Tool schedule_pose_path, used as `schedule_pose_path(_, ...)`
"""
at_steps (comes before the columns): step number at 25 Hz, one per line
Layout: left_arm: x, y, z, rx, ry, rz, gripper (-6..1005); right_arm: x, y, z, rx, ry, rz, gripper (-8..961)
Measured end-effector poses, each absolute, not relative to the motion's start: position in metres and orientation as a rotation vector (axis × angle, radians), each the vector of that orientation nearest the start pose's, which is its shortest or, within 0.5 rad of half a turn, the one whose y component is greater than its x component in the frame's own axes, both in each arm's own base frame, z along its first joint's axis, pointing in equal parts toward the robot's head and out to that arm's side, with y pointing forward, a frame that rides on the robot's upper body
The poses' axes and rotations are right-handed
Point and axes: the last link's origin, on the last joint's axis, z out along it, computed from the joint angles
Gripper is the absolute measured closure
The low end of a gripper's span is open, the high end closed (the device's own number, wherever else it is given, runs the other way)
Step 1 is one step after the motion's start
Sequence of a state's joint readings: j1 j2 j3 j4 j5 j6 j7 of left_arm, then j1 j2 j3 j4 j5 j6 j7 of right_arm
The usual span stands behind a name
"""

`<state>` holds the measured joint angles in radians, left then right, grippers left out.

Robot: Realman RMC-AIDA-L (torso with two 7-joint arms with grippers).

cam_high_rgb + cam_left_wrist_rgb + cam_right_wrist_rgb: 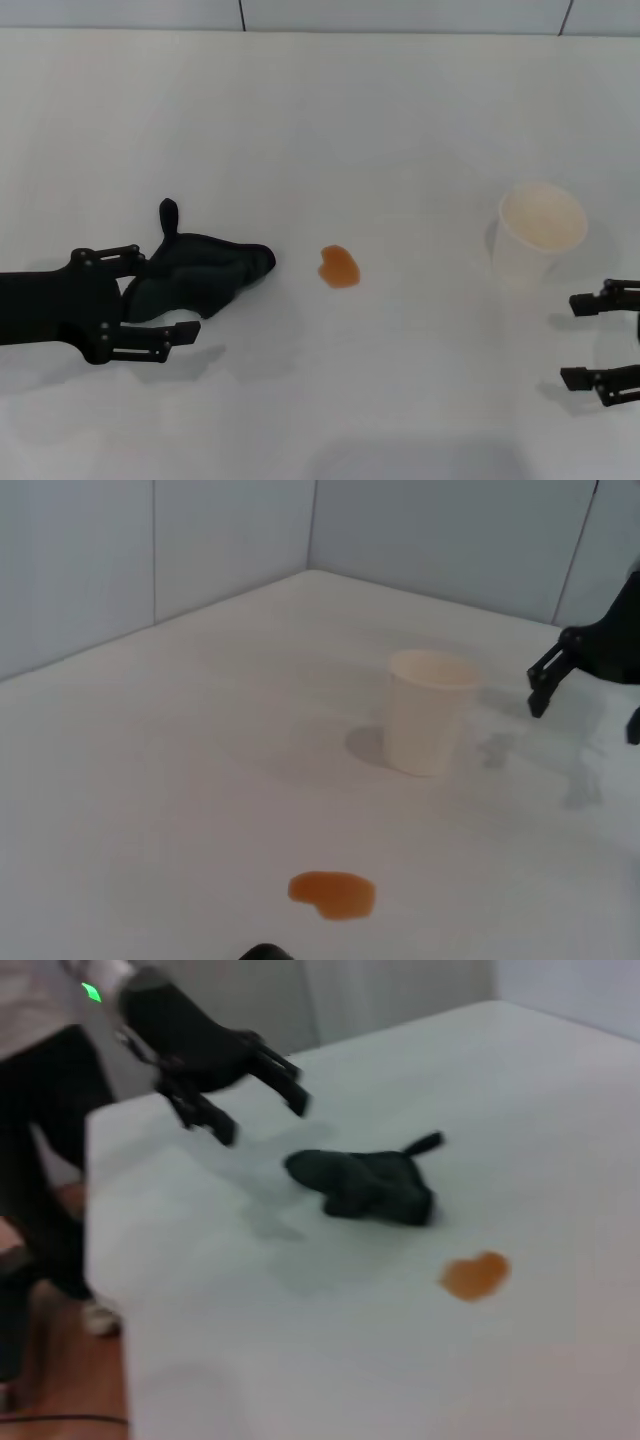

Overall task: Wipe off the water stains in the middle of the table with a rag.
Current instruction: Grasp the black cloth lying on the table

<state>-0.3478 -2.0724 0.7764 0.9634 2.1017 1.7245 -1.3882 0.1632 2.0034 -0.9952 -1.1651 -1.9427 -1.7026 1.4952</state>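
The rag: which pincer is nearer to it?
Left. The left pincer is open and raised beside the rag; the right pincer is moving far across the table.

— What was seen besides?
— A white paper cup (541,232) was seen standing upright, mouth open.
— And behind it?
— Pale wall panels (150,550) were seen, divided by dark seams.
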Motion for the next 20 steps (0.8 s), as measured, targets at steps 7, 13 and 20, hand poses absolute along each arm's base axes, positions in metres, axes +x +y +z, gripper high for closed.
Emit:
schedule_pose_path(7, -0.287, 0.285, 0.035, -2.862, -0.477, -0.408, 124, 0.263, 0.266, 0.038, -2.999, 0.468, 0.283, 81)
schedule_pose_path(13, -0.287, 0.293, 0.044, -2.863, -0.516, -0.326, 124, 0.241, 0.285, 0.018, -3.067, 0.429, 0.161, 81)
schedule_pose_path(20, -0.286, 0.307, 0.05, -2.889, -0.568, -0.126, 124, 0.224, 0.3, -0.002, -3.073, 0.382, 0.038, 80)
